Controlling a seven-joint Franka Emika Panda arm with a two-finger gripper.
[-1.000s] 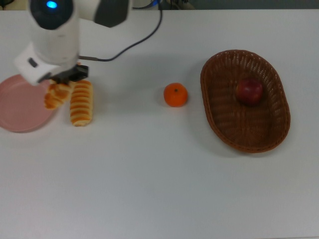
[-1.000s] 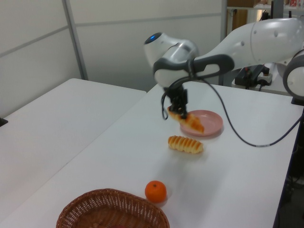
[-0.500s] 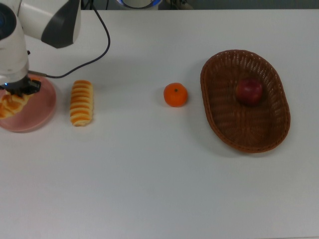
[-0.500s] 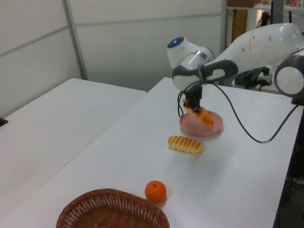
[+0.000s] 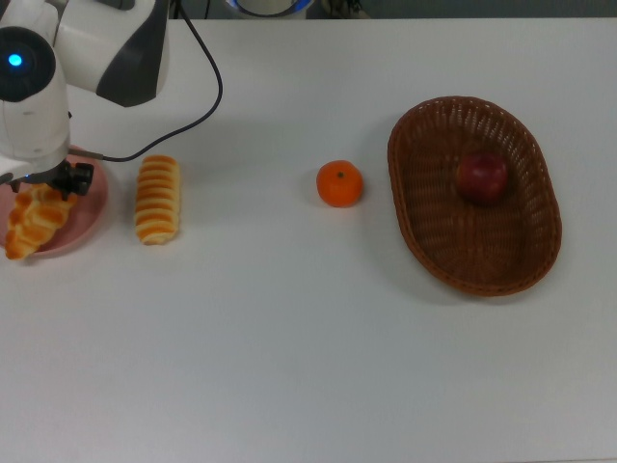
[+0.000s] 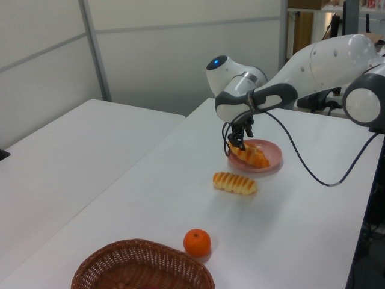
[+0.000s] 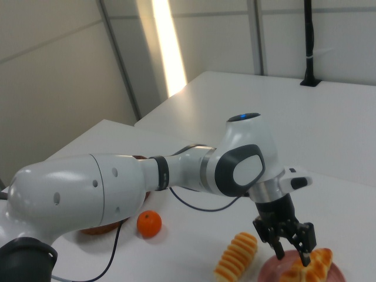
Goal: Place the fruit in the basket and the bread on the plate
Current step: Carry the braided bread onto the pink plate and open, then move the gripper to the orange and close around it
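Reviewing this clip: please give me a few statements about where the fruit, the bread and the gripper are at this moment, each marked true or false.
1. The apple lies in the basket. True.
2. The mandarin is in the basket too. False: it sits on the table between the basket and the ridged pastry.
3. The braided pastry is over the pink plate, at the gripper. True.
4. The ridged pastry lies on the plate. False: it lies on the table beside it.
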